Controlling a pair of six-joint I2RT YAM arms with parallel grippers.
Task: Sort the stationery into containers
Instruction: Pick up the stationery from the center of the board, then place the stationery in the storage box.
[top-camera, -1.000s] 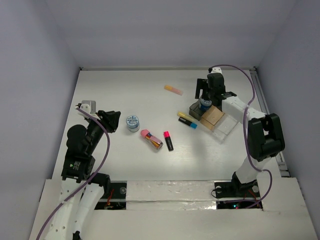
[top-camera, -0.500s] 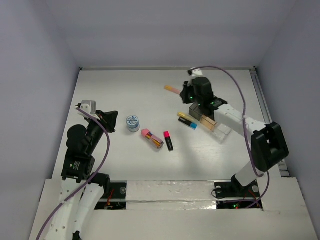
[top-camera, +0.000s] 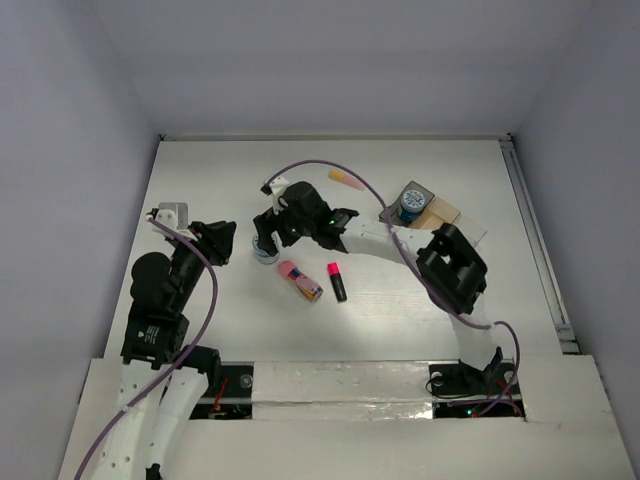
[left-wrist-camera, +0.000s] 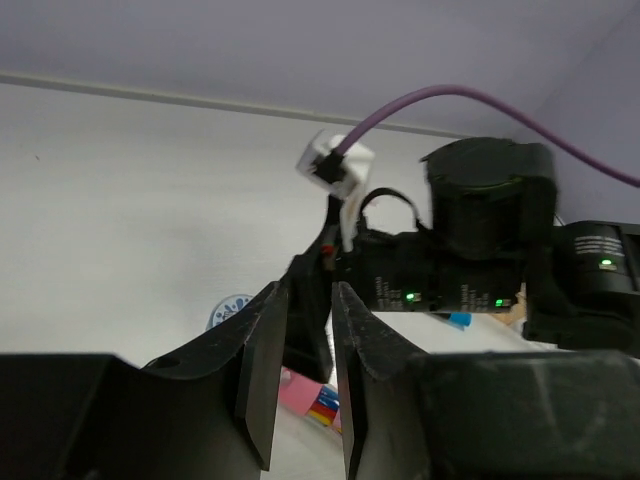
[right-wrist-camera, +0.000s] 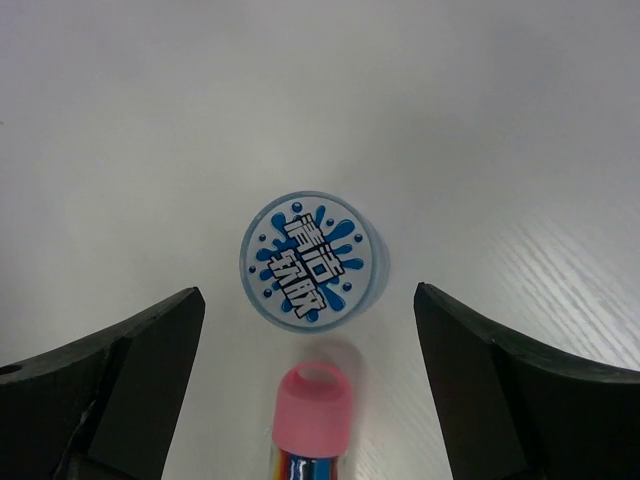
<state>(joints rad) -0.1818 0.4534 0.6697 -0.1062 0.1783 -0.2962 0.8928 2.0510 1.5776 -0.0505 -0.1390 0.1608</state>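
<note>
One round roll (right-wrist-camera: 313, 258) — blue splashes on white — lies framed by the wide-spread right hand (right-wrist-camera: 307, 293).

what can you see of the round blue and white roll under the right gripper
The round roll sits flat on the white table, its circular face up: white with blue splash shapes, dots and white lettering, ringed by a pale translucent rim that looks like plastic. It lies centred between the wide-open fingers of the right gripper, which touch nothing. The pink cap of the tube of coloured sticks points at it, with a small gap between them.
</note>
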